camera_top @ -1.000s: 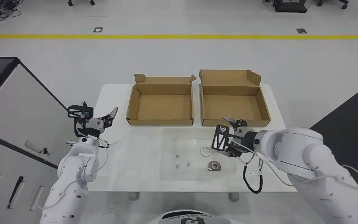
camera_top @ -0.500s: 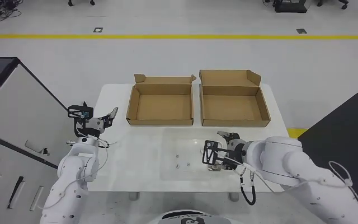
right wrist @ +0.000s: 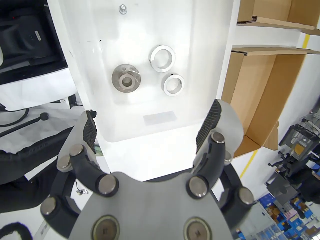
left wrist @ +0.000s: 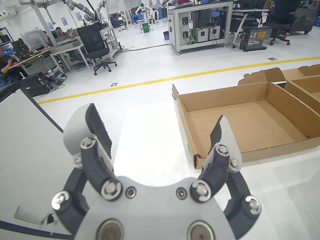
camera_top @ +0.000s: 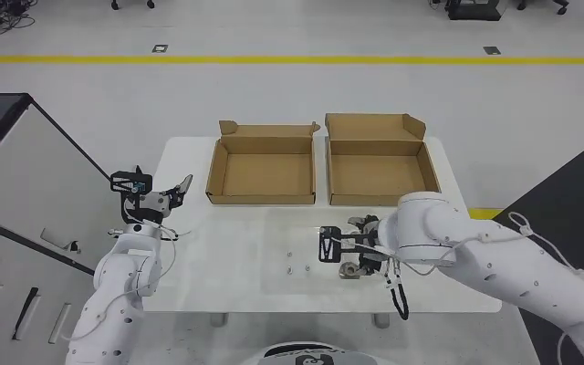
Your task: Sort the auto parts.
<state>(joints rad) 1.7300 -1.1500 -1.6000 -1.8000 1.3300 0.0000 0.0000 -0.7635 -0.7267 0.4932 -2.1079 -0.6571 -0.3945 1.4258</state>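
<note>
Grey metal flanged hub [right wrist: 126, 78] with a centre bore lies flat in a shallow clear plastic tray [right wrist: 140, 33] toward the front of the table [camera_top: 219, 260]. Just beside it are two bright machined rings, the larger collar [right wrist: 162, 58] and smaller collar [right wrist: 174, 83]. A small nut [right wrist: 122, 8] sits farther along. My right gripper [right wrist: 152, 116] hovers over the tray's end, ribbed pads [right wrist: 208, 122] spread wide, holding nothing. Looks lined up for a pick. The left box [camera_top: 263, 169] and right box [camera_top: 379, 164] are open cardboard, presumably the sort bins. My left gripper [left wrist: 156, 119] is parked near the left box, spread open, empty.
</note>
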